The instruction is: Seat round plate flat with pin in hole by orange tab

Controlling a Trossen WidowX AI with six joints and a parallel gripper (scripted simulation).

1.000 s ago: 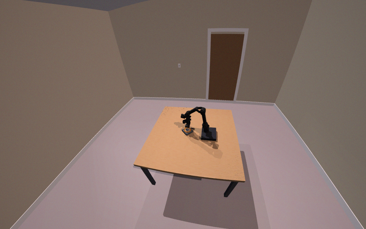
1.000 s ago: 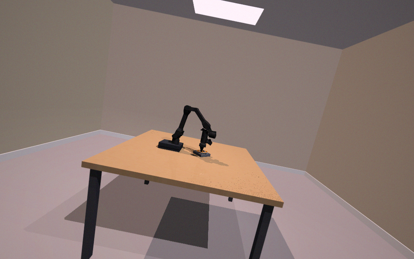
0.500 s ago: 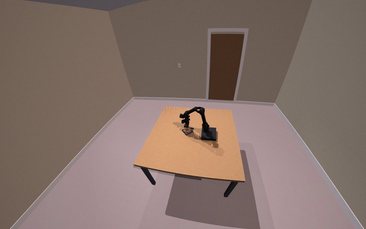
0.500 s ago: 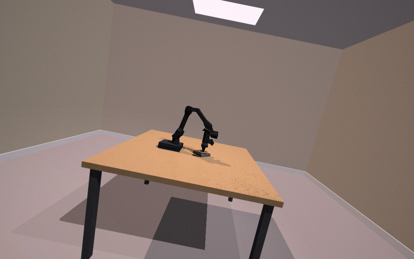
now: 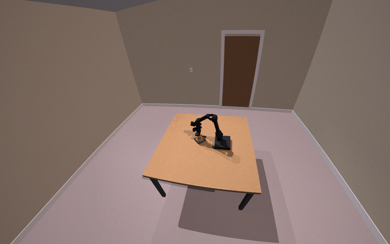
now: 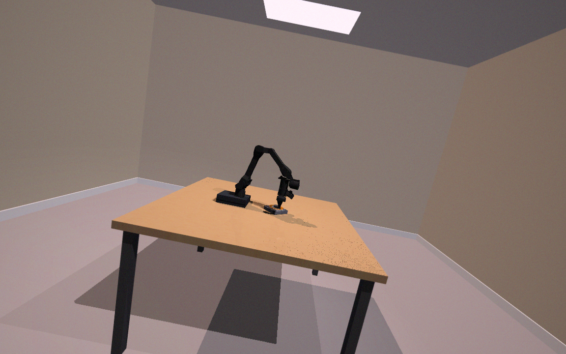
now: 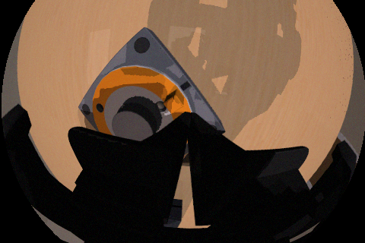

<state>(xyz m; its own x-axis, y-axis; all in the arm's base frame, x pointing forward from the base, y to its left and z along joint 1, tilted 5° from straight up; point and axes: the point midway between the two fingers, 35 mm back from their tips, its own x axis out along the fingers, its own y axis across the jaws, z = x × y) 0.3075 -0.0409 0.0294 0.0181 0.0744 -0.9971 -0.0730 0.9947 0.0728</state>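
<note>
The orange and grey round plate (image 7: 125, 77) (image 5: 202, 139) sits around the thick grey post (image 7: 131, 125) on the dark grey square base (image 7: 163, 55) (image 6: 276, 212). The plate looks close to flat in the wrist view, but small gaps cannot be judged. The orange tab (image 7: 176, 105) is on its right side. In the hole (image 7: 161, 105) beside the tab shows a small, lighter round spot that looks like the pin's tip. My gripper (image 7: 188, 118) (image 6: 279, 206) is shut and empty, its tips low at the plate's edge just below the tab. Contact cannot be told. The fingers hide the plate's near side.
The base lies on the wooden table (image 5: 190, 163) (image 6: 232, 224). The arm's dark mount (image 5: 222, 142) (image 6: 232, 198) stands beside it, to the right in the top view. The arm arches over between them, and its shadow falls past the base.
</note>
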